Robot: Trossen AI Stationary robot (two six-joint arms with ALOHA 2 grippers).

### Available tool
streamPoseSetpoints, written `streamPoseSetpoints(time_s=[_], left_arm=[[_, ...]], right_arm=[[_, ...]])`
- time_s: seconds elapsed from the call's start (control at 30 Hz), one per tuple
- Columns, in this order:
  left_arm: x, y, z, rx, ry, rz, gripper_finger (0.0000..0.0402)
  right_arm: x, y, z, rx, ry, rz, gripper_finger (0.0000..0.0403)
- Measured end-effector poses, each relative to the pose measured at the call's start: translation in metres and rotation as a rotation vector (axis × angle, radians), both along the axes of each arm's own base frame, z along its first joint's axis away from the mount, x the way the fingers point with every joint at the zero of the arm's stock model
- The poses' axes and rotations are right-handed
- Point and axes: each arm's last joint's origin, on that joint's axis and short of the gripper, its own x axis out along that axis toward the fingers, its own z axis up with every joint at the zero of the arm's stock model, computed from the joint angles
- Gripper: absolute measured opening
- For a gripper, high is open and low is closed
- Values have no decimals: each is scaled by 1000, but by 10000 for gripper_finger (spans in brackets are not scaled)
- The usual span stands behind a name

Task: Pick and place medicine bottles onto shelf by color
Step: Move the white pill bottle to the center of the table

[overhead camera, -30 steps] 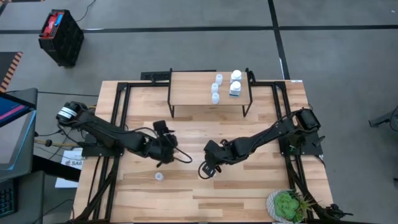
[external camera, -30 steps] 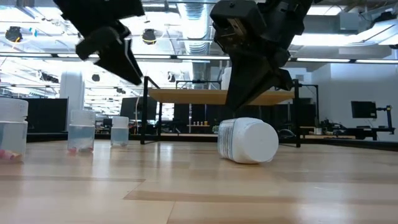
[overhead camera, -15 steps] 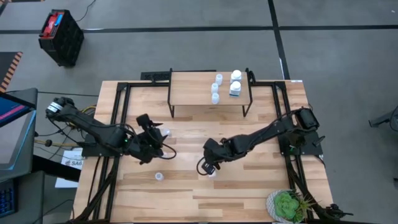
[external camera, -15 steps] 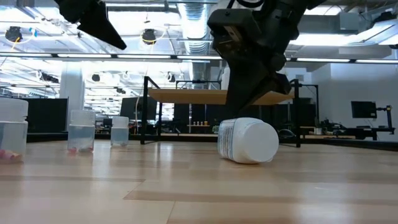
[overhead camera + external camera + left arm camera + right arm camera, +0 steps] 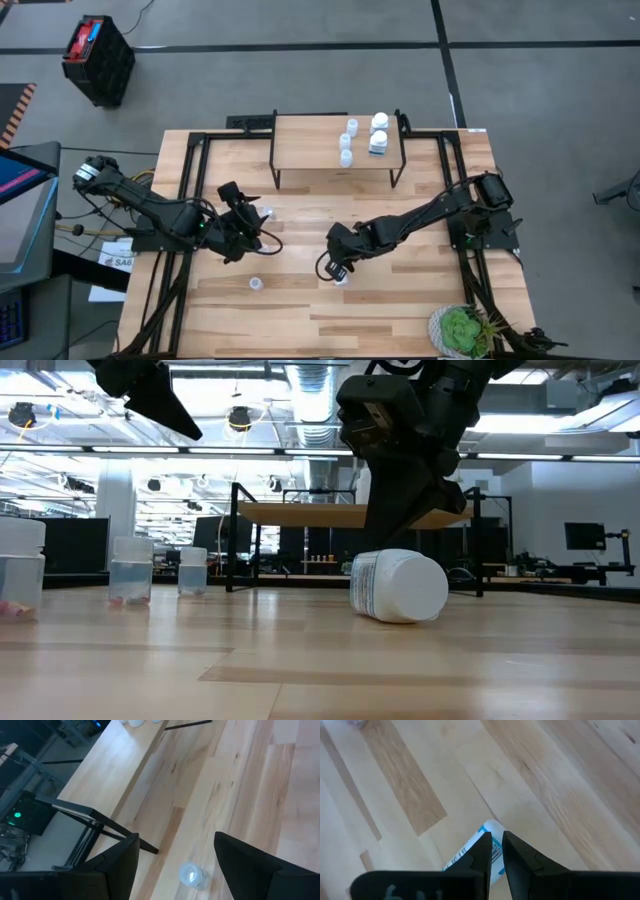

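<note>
A white medicine bottle (image 5: 400, 586) with a blue-striped white label lies on its side at mid-table (image 5: 341, 278). My right gripper (image 5: 497, 845) stands shut right above it (image 5: 333, 268). My left gripper (image 5: 175, 862) is open, raised over the table's left half (image 5: 245, 225), and holds nothing. Pale-blue bottles stand upright on the table: one beside the left gripper (image 5: 266, 212), one nearer the front (image 5: 256, 284), and one shows between the left fingers, well below them (image 5: 192, 876). The shelf (image 5: 310, 145) at the far side carries three pale-blue bottles (image 5: 346, 141) and two white ones (image 5: 379, 133). My right gripper points steeply down over the labelled side (image 5: 485, 847) of the lying white bottle, fingers shut. Whether the fingertips touch the bottle, I cannot tell. The bottle rests on the table.
A green potted plant (image 5: 462, 330) stands at the near right corner. The shelf's thin black legs (image 5: 236, 540) rise from the far half of the table. Bare wood lies between the two arms and along the near edge.
My left gripper has risen and drawn back toward the table's left edge, staying open and uncovering the pale-blue bottle beside it. The white bottle has not moved.
</note>
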Motion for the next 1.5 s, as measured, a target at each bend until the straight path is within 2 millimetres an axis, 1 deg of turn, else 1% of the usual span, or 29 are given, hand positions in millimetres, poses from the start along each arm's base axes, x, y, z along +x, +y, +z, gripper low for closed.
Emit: streamPoseSetpoints(time_s=[0.13,0.2,0.33,0.43,0.57,0.67,0.77,0.83,0.9,1.0,1.1,1.2,1.33,1.43,1.5], left_arm=[[0,0,0,0,0,0,245],[0,0,0,0,0,0,245],[0,0,0,2,3,1,245],[0,0,0,4,5,2,245],[-1,0,-1,4,8,3,245],[-1,0,-1,1,9,5,245],[-1,0,-1,0,9,5,245],[-1,0,-1,0,10,5,245],[-1,0,-1,-1,9,5,245],[-1,0,-1,-4,13,4,245],[-1,0,-1,-21,14,-3,245],[3,-3,-1,-95,8,-44,245],[14,-12,-4,-193,5,-139,245],[27,-19,-8,-243,-11,-211,245],[38,-26,-13,-286,-29,-260,245]], right_arm=[[1,0,-1,-2,-5,8,69],[4,1,-9,-8,4,5,69],[10,-1,-17,-12,5,-1,69],[6,-5,-27,-19,71,-7,69],[10,-12,-21,-8,42,-24,69],[9,-17,-24,-15,61,-32,69],[11,-20,-21,-12,44,-39,69],[9,-21,-14,-14,33,-34,69],[9,-21,-2,-18,4,-14,69],[6,-20,23,-30,-29,22,69],[-2,-11,48,-31,-55,60,69],[-17,3,69,-28,-80,104,69],[-43,26,89,-20,-89,183,69],[-61,48,98,-25,-98,252,69],[-70,62,100,-45,-106,257,69]])
